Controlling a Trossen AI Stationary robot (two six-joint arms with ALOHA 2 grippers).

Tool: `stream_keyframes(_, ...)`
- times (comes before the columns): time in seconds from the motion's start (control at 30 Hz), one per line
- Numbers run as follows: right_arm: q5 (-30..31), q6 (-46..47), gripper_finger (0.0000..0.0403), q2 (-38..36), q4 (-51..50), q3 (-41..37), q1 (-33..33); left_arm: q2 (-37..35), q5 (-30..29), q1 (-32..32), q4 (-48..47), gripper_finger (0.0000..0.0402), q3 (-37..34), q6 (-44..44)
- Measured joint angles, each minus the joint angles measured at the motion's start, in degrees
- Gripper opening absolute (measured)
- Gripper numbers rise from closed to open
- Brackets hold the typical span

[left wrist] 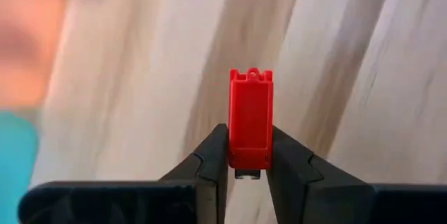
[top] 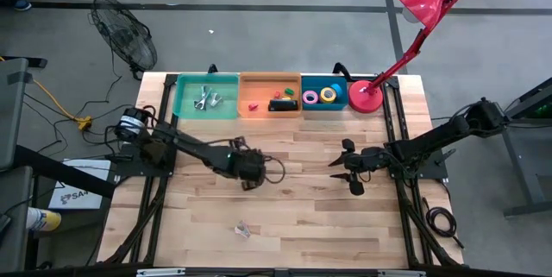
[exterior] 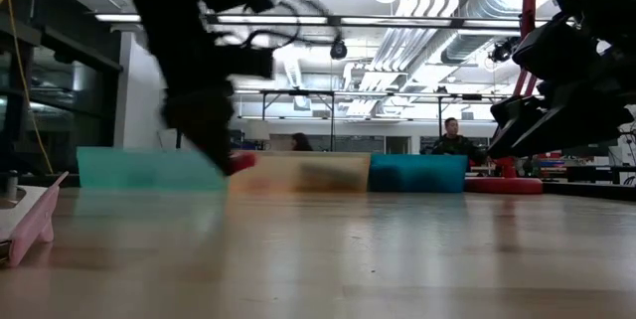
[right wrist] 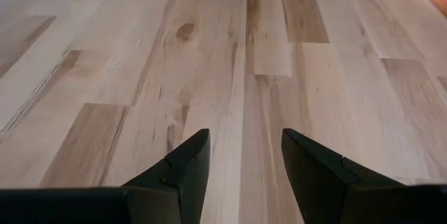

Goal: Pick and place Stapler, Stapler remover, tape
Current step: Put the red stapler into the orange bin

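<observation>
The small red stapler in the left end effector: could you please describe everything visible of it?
The small red oblong stapler looks like glossy plastic, a narrow block with a notched end bearing a tiny loop and a bit of metal showing at the held end. It stands lengthwise between the left end effector, whose two dark fingers press its sides. It hangs over the light wooden table, apparently lifted; in the low view only a red tip shows.

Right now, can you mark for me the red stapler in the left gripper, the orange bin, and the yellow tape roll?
red stapler [left wrist: 251, 119]: left wrist view, middle of its red body, clamped between the fingers.
orange bin [top: 259, 79]: high view, bare floor near the far wall.
yellow tape roll [top: 329, 95]: high view, on its ring, in the blue bin.
</observation>
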Motion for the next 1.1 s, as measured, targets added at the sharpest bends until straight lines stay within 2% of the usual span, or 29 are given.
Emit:
stream_keyframes(0.27, 0.42, 0.59, 0.017, 0.0, 0.0, 0.0, -0.01, 0.0, -16.73, 9.07, 14.82, 0.007, 2.42, 7.17)
stream_keyframes(0.37, 0.42, 0.59, 0.0169, 0.0, 0.0, 0.0, -0.01, 0.0, -18.71, 13.18, 21.42, 0.0069, 2.5, 8.63)
stream_keyframes(0.53, 0.43, 0.61, 0.0169, 0.0, 0.0, 0.0, 0.01, 0.0, -14.85, 20.52, 29.14, 0.0069, 2.5, 12.32)
stream_keyframes(0.67, 0.44, 0.61, 0.0169, 0.0, 0.0, 0.0, 0.0, 0.0, -8.55, 25.4, 33.62, 0.0068, 2.5, 14.37)
stream_keyframes(0.83, 0.44, 0.59, 0.0169, 0.0, 0.0, 0.0, -0.01, 0.0, -1.39, 31.57, 34.48, 0.0068, 2.5, 15.54)
stream_keyframes(1.1, 0.44, 0.53, 0.0169, 0.0, 0.0, 0.0, -0.01, -0.02, 4.47, 38.92, 34.45, 0.0068, 2.5, 12.15)
